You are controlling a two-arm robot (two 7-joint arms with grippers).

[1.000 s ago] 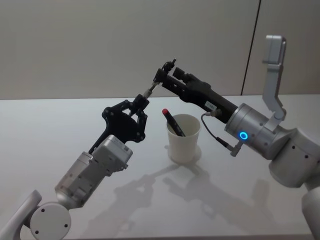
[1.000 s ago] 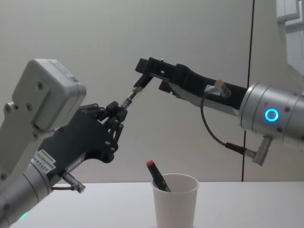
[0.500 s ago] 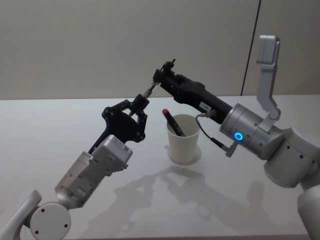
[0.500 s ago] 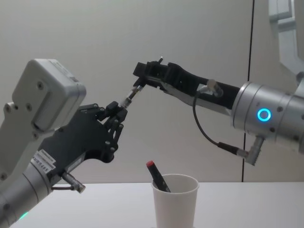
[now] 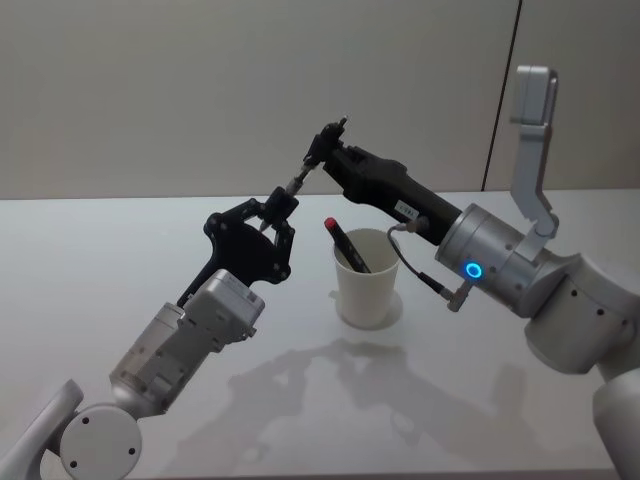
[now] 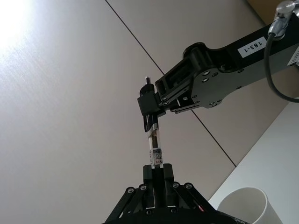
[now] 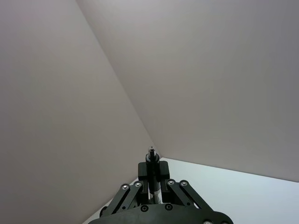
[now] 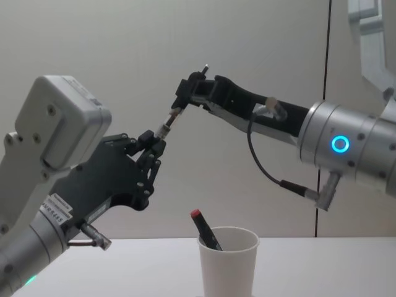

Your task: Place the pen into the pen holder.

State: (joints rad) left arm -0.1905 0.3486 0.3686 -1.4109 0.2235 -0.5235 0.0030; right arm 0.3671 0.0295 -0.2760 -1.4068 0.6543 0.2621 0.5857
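my left gripper [image 5: 279,205] and my right gripper [image 5: 317,155] are both raised above the white worktop [image 5: 80,260], meeting at one pen [image 5: 297,182]. the pen hangs in the air between them, tilted, its lower end clamped in my left jaws and its upper end clamped in my right jaws, with a thin tip poking out past the right ones. in the left wrist view the pen [image 6: 154,144] runs straight up from my left jaws into the right gripper [image 6: 150,106]. the paper cup [image 5: 367,277] stands upright on the worktop below and to the right of the held pen, well apart from it. a second pen with a red cap [image 5: 346,243] leans inside the cup, its red end sticking out over the rim.
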